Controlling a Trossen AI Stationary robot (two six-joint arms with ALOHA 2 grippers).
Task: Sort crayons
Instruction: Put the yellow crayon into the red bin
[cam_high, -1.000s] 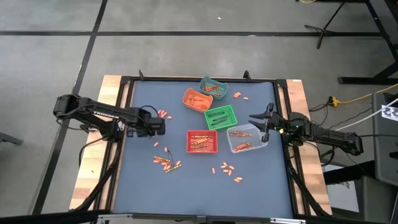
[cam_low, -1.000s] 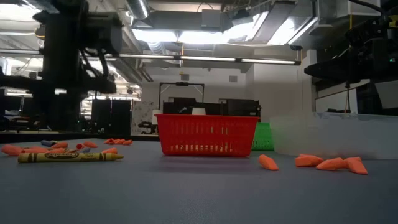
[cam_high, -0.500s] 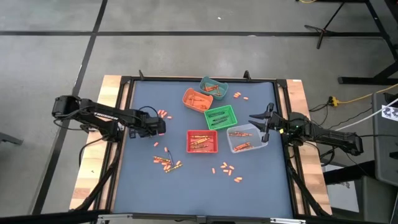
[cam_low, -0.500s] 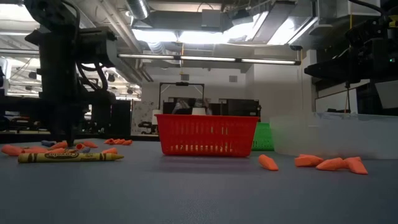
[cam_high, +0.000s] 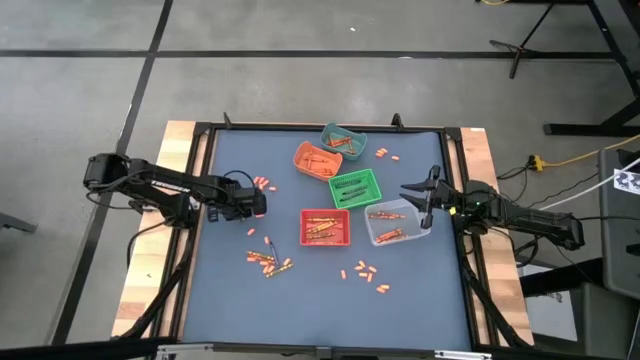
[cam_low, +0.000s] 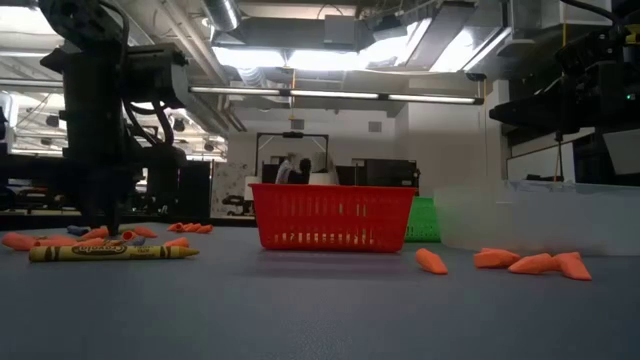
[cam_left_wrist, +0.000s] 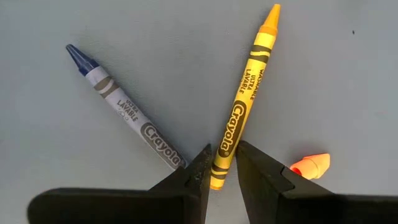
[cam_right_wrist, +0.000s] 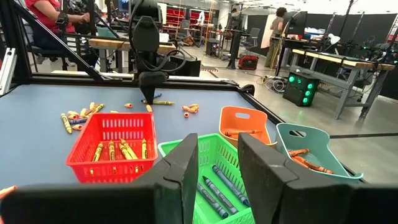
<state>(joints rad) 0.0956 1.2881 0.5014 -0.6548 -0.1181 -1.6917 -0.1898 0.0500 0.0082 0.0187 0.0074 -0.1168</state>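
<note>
Loose crayons lie flat on the blue-grey mat: a cluster near the left front, stubs at the front and more at the left. My left gripper points straight down at the mat's left side, open, its fingertips either side of a yellow crayon at its blunt end. A blue crayon lies beside it. My right gripper waits open and level at the mat's right edge. My left gripper comes from above with its fingers across the yellow crayon's blunt end, one fingertip on each side. The gap is only a little wider than the crayon, and I cannot tell whether the fingers touch it. The crayon lies flat on the mat.
Five small bins stand mid-mat: teal, orange, green, red and clear, each holding crayons. An orange stub lies beside my left fingers. Open mat lies at the front. People show in the room beyond.
My left gripper has come down onto the mat over the yellow crayon and then kept still; the gap between its fingers looks the same.
</note>
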